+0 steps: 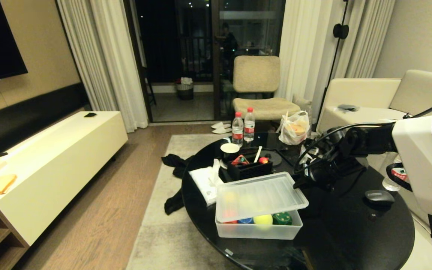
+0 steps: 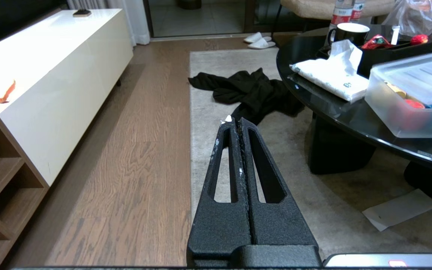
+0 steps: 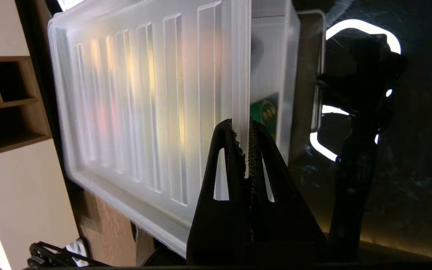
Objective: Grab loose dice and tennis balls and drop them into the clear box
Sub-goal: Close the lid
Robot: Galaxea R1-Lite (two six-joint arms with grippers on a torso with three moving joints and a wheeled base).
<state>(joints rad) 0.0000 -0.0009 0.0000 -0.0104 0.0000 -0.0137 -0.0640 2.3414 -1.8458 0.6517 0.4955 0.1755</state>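
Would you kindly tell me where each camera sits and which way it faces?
Head view: high, facing the room over the black table; right arm shows.
Left wrist view: beside the table, facing the floor; shut left pincer.
Right wrist view: at the clear box; right pincer grips its lid.
All share the clear box.

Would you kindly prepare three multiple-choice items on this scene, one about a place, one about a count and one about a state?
1. Where does the clear box stand?
A. on the black round table
B. on the rug
C. on the white cabinet

2. How many water bottles stand at the table's far edge?
A. one
B. two
C. four

3. What is the right gripper doing?
A. hanging open over the floor
B. pinching the ribbed lid's edge
C. holding a die

Key: 1 A, the box rests on the table; 2 B, two red-capped bottles stand side by side; 3 B, its jaws close on the lid rim.
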